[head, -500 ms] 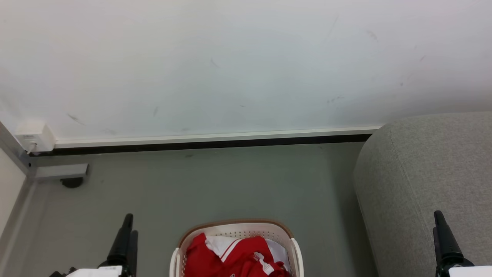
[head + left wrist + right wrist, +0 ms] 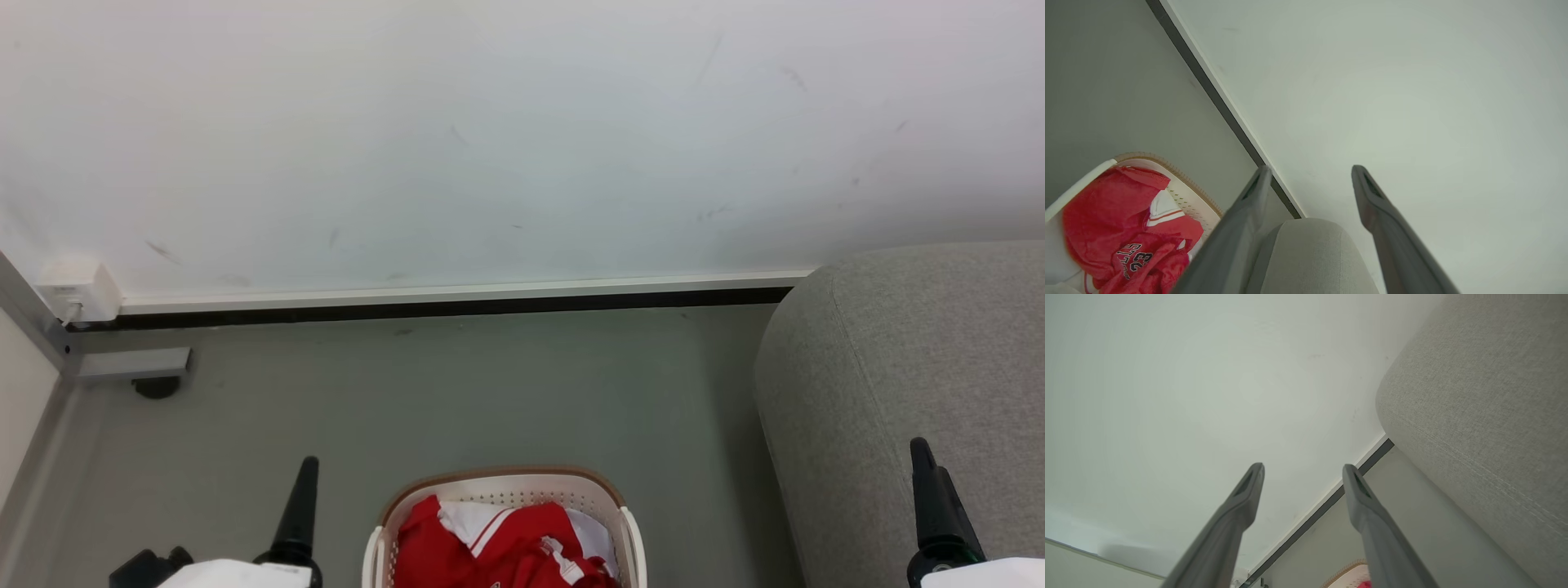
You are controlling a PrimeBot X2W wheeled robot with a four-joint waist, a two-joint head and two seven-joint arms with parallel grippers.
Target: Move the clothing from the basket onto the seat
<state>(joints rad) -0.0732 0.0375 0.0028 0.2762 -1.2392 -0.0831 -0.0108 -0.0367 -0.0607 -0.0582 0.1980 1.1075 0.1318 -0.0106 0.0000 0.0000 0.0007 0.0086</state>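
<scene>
**Status.** L gripper (image 2: 1310, 173): empty, fingers spread wide, nothing btwn them. R gripper (image 2: 1303, 469): same, fingers apart, no load.

**Change vs. half a sec ago (head view).**
- L gripper now sits closer to the basket (image 2: 498, 476), just left of its rim, and is turned so one finger hides the other.
- R gripper has shifted slightly toward the basket. It shows against the sofa (image 2: 898, 367), well right of the basket.
- Basket and contents unchanged.

**Location.** Clothes (image 2: 498, 543), red w/ white trim, lie bunched inside the basket. The basket stands on the floor (image 2: 490, 392). The sofa is right of the basket, w/ a strip of floor btwn. No garment on the sofa yet.

**Meaning (est.).** Approach phase, task at start. L arm is nearest for the pick. Next step needs the L gripper to go down into the basket and close on a top fold. Caution: fingers may snag the basket rim.
</scene>
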